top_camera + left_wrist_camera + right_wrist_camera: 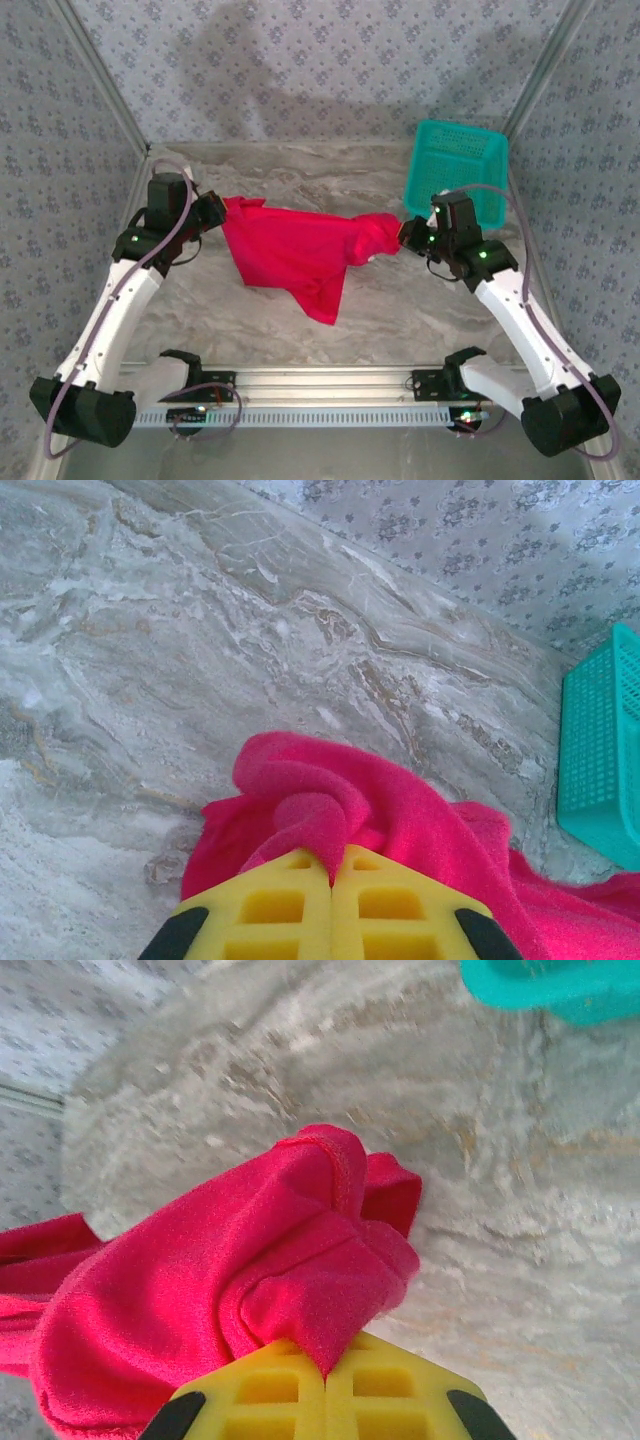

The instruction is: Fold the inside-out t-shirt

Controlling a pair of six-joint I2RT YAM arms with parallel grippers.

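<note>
Left to right: the left gripper is clamped on one bunched edge of the inside-out t-shirt. The shirt spans mid-scene over the marble table, with a lower corner drooping. The right gripper, near the teal basket, is pinched shut on the opposite edge. Holding the two ends apart probably serves to spread the cloth before any fold.

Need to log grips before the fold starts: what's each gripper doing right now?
Left gripper: shut, pinching one end of the red t-shirt.
Right gripper: shut, pinching the opposite end of the t-shirt.
</note>
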